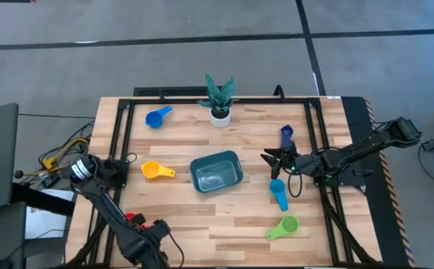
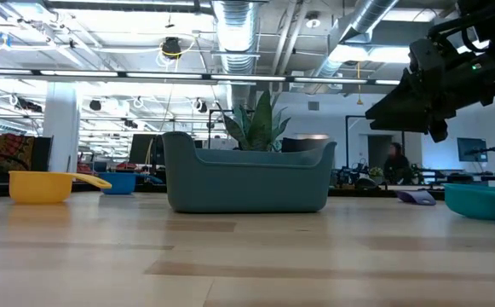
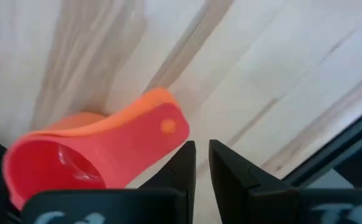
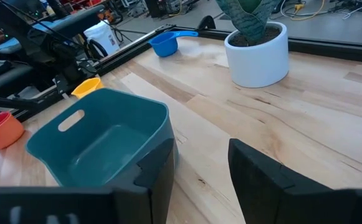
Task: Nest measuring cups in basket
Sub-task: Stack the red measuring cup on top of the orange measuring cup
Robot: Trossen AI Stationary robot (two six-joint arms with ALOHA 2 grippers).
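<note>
High view: right pincer beside basket

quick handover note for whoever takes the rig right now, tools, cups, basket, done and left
Left tool: shut, empty, at the near left table edge beside the red and orange cups.
Right tool: open, empty, just right of the basket.
Basket: mid-table, empty.
Other cups on the table: blue far left, yellow left of basket, dark blue, light blue and green on the right.
Done: red cup nested in orange cup.
Left: all cups into basket.
</note>
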